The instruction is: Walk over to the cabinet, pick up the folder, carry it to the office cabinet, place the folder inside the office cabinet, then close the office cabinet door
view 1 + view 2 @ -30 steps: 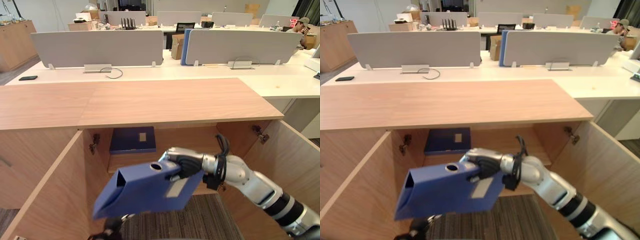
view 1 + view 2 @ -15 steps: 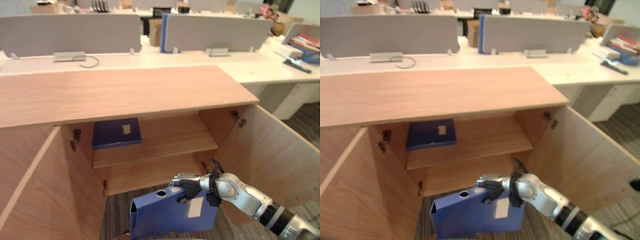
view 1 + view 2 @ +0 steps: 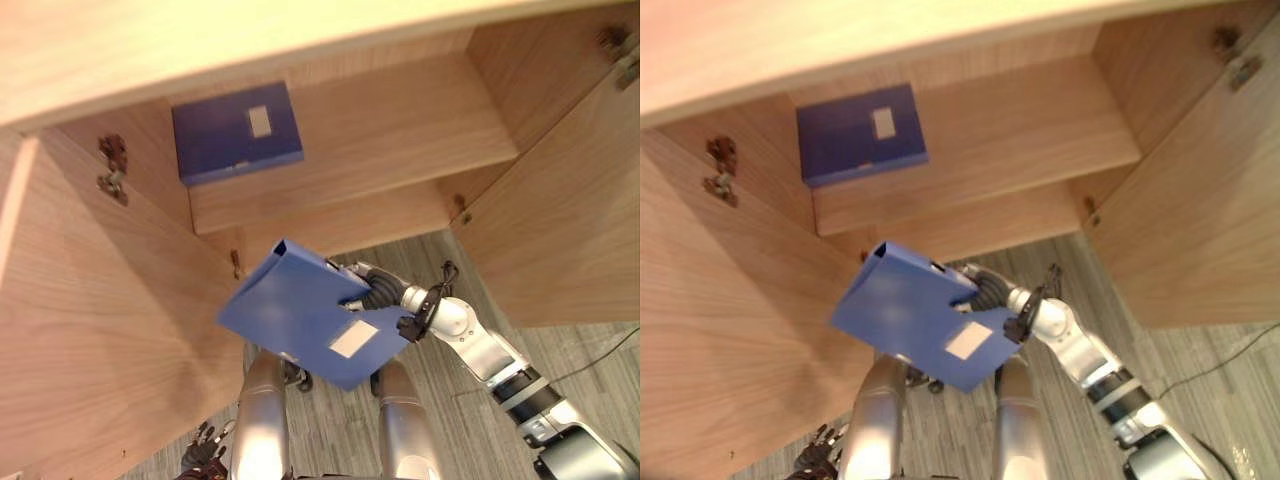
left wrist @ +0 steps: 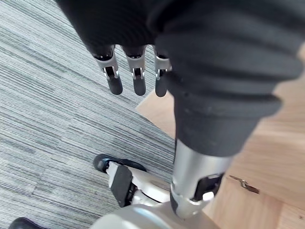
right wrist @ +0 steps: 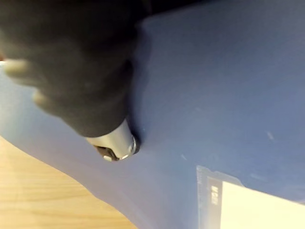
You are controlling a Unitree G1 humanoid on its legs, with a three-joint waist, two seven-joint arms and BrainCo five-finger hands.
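The right hand (image 3: 370,293) is clutching the blue folder (image 3: 300,322) by its spine, tilted, low before the open office cabinet (image 3: 400,140); another blue folder (image 3: 235,133) is lying on its shelf. The left hand (image 4: 135,71) is hanging loose-fingered over carpet (image 4: 47,119).

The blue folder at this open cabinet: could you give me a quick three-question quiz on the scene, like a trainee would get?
1. True or false: the right hand is gripping the held folder.
2. What lies on the cabinet shelf? A) a second blue folder; B) a cardboard box; C) a laptop.
3. Which hand hangs with relaxed fingers above the carpet, holding nothing?
Key: 1 true; 2 A; 3 the left hand.
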